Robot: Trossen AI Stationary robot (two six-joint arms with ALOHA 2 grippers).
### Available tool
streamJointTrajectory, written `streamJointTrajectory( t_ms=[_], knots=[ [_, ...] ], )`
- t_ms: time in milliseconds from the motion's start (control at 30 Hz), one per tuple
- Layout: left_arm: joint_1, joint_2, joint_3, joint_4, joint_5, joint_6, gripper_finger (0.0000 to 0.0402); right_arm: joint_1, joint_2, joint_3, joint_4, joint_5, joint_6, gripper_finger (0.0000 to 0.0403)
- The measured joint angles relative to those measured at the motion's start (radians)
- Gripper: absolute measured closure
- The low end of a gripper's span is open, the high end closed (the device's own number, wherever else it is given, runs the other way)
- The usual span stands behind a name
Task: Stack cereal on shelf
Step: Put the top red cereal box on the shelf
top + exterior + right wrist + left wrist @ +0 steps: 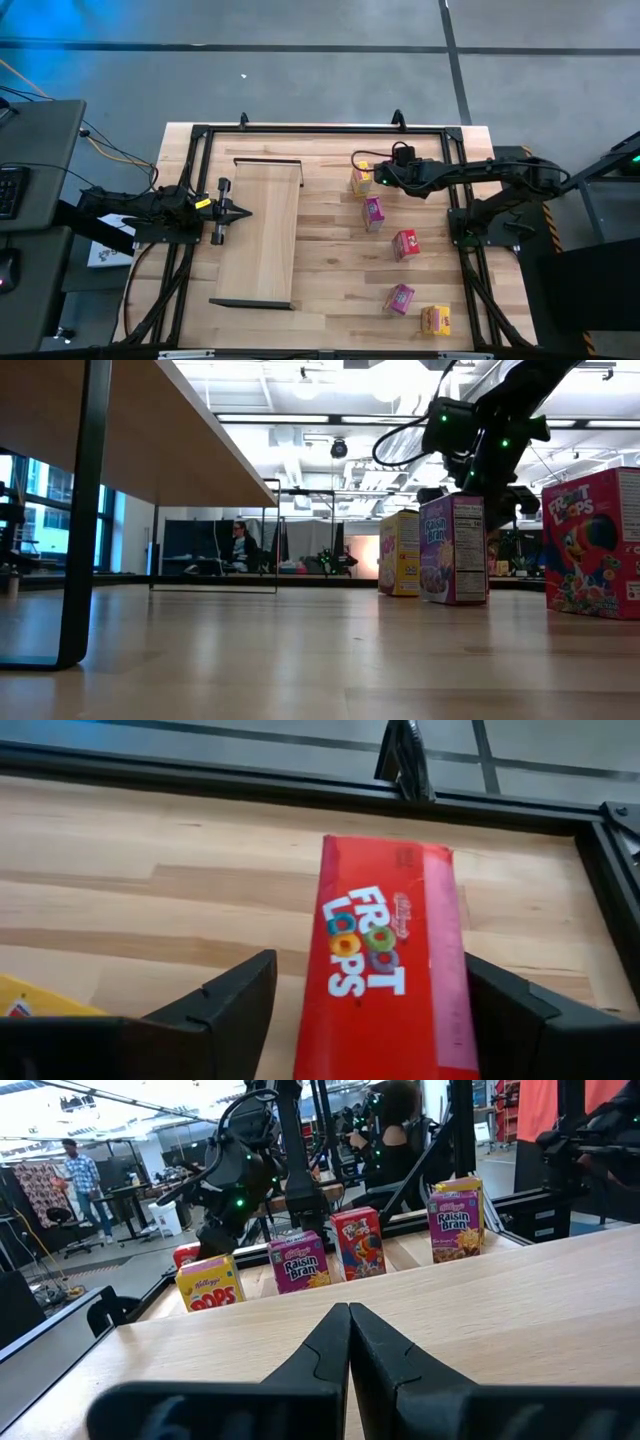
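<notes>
The right tool [365, 1010] straddles the red cereal box [385, 960] at the back of the surface [330, 250], fingers wide either side. Centre it, squeeze evenly, lift straight, then carry it to the shelf [262, 230]. The left tool [228, 210] waits closed at the shelf's edge.

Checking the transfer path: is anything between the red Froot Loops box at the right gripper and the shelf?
Yes. A yellow box stands beside the red Froot Loops box, on its shelf side. The right gripper, open around the red box, would likely need to lift it over.
</notes>
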State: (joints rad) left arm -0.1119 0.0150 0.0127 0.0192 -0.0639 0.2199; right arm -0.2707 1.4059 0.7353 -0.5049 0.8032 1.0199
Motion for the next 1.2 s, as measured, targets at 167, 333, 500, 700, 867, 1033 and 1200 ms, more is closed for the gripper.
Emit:
streamJointTrajectory(
  t_ms=[167,333,500,700,867,1033,1200],
  knots=[
    [0.000,0.000,0.000,0.000,0.000,0.000,0.0401,0.000,0.000,0.000,0.000,0.008,-0.003,0.0197],
    [0.000,0.000,0.000,0.000,0.000,0.000,0.0401,0.000,0.000,0.012,-0.010,0.011,-0.028,0.0247],
    [0.000,0.000,0.000,0.000,0.000,0.000,0.0401,0.000,-0.007,0.060,-0.060,0.025,-0.063,0.0284],
    [0.000,0.000,0.000,0.000,0.000,0.000,0.0402,0.003,-0.071,0.152,-0.103,0.046,-0.182,0.0287],
    [0.000,0.000,0.000,0.000,0.000,0.000,0.0401,0.015,-0.126,0.302,-0.062,0.003,-0.417,0.0285],
    [0.000,0.000,0.000,0.000,0.000,0.000,0.0402,0.089,-0.100,0.493,0.078,-0.238,-0.697,0.0285],
    [0.000,0.000,0.000,0.000,0.000,0.000,0.0402,0.218,0.031,0.671,0.064,-0.393,-0.862,0.0285]
  ],
)
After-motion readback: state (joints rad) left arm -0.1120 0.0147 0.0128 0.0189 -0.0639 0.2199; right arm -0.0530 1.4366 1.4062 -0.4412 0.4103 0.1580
